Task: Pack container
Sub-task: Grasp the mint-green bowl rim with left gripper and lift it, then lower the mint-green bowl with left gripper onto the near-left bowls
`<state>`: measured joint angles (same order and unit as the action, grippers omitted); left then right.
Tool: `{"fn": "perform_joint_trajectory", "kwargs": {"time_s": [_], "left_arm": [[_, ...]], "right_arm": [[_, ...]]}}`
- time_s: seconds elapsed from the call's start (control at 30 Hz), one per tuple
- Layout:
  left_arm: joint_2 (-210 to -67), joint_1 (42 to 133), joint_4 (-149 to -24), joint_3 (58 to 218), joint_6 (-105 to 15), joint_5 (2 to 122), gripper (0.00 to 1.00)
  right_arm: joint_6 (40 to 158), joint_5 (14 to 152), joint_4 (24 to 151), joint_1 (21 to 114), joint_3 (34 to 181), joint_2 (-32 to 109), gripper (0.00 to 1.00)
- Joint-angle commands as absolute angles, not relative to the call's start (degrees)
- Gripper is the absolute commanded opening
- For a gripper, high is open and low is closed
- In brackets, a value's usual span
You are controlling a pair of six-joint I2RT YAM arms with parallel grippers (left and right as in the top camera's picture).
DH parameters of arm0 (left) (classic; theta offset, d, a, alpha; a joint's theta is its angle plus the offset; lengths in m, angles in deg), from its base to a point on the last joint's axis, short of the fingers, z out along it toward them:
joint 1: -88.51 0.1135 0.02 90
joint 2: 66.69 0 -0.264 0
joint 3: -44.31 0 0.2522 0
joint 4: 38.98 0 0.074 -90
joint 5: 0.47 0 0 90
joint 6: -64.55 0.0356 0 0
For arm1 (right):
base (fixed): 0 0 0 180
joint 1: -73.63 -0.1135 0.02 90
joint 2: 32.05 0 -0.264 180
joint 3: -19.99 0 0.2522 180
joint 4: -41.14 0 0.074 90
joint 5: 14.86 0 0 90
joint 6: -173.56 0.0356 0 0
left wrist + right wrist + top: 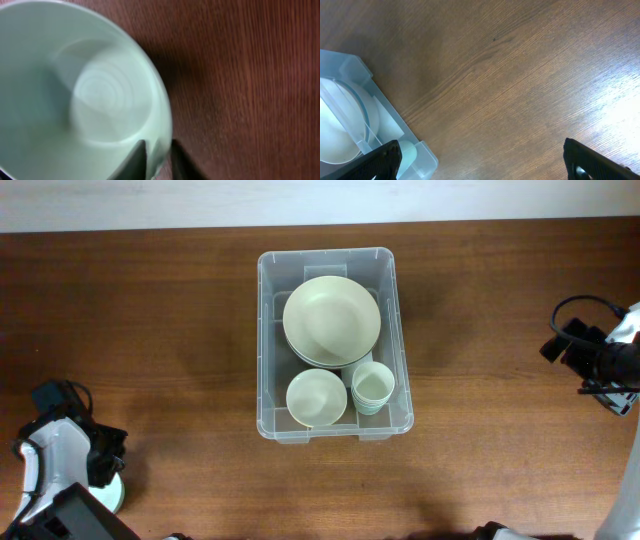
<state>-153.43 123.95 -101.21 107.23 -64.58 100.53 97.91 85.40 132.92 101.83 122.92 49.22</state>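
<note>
Clear plastic container (266, 350) sits centred on the table (150, 320) holding crockery (331, 320), likely light-walled, flexible and slick, best taken by its rolled rim, while the left gripper (159, 150) pinches the rim of a pale green bowl (90, 100) and the right gripper (487, 160) hangs wide open.

No legible text or labels — anywhere.

Bench (150, 310) — dark red-brown wood, fine straight grain, pale glare toward one edge. Container (268, 330) — clear, faintly blue-tinted plastic. Large bowl (331, 318), small bowl (316, 397), cups (373, 387): pale cream-green, plain. Lone bowl (75, 100): pale mint, faint concentric rings at the base. Left tool (157, 161), right tool (490, 162): black. Left arm casing (45, 455): white with black. Strip (300, 200) beyond the far bench edge: off-white.
</note>
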Motion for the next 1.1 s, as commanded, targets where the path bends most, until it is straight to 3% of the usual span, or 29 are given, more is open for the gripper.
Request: {"fn": "perform_joint_trajectory", "kwargs": {"time_s": [0.0,0.33,0.5,0.77,1.07], "left_arm": [[-153.1,124.1,-101.1,106.8,-64.4,101.1,0.01],[-153.1,124.0,-100.3,106.9,-61.7,96.5,0.01],[-153.1,119.3,-102.1,111.5,-56.4,91.8,0.00],[-153.1,97.6,-112.9,130.8,-53.6,91.8,0.00],[-153.1,65.6,-116.5,148.2,-53.6,93.1,0.01]], "right_arm": [[97.4,85.9,132.9,102.1,123.1,49.1,0.99],[97.4,85.9,132.9,102.1,123.1,49.1,0.99],[97.4,85.9,132.9,102.1,123.1,49.1,0.99],[97.4,85.9,132.9,102.1,123.1,49.1,0.99],[97.3,85.9,133.0,102.1,123.1,49.1,0.99]]}}
